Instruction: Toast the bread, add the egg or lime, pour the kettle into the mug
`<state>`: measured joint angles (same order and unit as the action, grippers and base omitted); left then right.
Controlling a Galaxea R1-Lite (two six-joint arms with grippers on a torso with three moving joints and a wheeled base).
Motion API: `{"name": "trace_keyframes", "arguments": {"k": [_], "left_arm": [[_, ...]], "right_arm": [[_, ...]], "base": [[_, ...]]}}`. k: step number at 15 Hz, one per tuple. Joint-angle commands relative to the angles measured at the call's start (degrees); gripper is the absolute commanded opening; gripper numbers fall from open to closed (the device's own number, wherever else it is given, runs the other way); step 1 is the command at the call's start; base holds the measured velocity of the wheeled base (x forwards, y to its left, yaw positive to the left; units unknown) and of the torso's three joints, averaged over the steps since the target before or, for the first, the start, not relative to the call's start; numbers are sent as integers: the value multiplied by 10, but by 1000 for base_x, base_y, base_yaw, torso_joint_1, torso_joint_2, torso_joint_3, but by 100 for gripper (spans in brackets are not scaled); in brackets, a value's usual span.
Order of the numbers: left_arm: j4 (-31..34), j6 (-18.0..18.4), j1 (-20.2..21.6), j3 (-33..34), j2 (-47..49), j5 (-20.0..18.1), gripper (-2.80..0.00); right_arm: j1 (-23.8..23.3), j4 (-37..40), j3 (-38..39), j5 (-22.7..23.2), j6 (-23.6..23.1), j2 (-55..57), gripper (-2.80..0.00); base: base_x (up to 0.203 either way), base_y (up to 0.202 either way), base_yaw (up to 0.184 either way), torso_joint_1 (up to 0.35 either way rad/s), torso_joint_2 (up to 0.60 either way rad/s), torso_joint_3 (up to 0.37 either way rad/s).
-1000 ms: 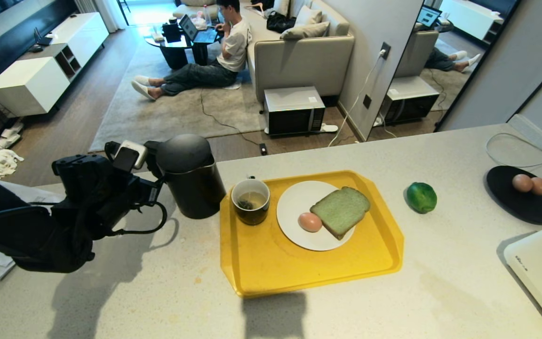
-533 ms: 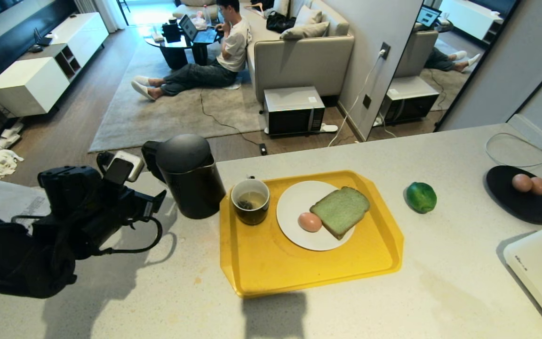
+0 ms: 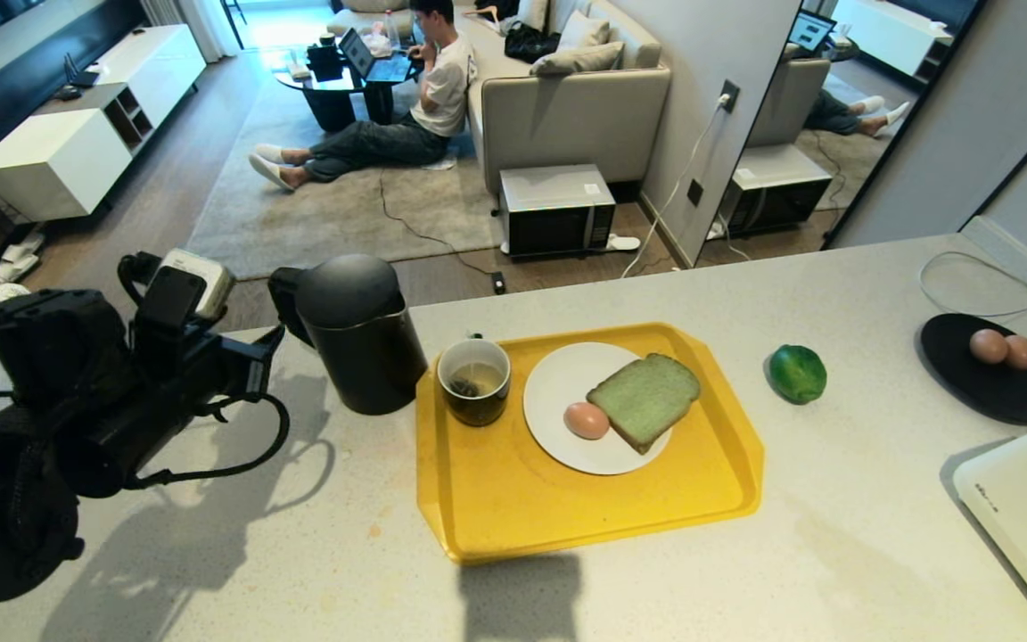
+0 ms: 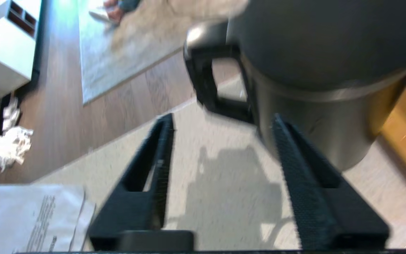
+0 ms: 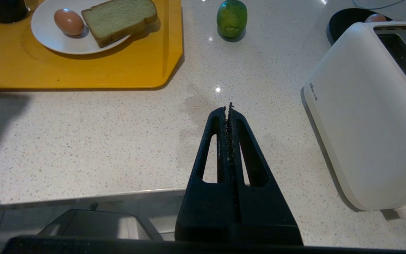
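Note:
The black kettle stands on the counter just left of the yellow tray. On the tray are the dark mug, with tea in it, and a white plate bearing the egg and the green bread. The lime lies on the counter right of the tray. My left gripper hovers left of the kettle, open and empty, a short way off the kettle's handle. My right gripper is shut and empty above the counter's near edge.
A white toaster stands at the counter's right front corner. A black dish with two brown eggs sits at the far right, a white cable behind it. Printed paper lies at the counter's left end. A person sits on the floor beyond the counter.
My left arm has drawn back to the left, away from the kettle's handle, and risen a little. The kettle and everything on the tray have stayed put.

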<state>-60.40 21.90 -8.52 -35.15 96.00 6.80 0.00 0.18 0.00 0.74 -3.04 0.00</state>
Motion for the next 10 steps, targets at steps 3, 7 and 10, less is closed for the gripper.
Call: {"name": "trace_keyframes", "arguments": {"k": [3,7,10], "left_arm": [[-3,-9,-25,-48,-44,0,-280],[1,-6,-44,-132,-60,3,-280],[33,-3,-44,-172,-102,5,-280]], "right_arm": [[0,0,1,0,0,1,-280],[0,0,1,0,0,1,-280],[0,0,1,0,0,1,-280]], "base": [[0,0,0,0,0,0],[0,0,0,0,0,0],[0,0,0,0,0,0]]}}
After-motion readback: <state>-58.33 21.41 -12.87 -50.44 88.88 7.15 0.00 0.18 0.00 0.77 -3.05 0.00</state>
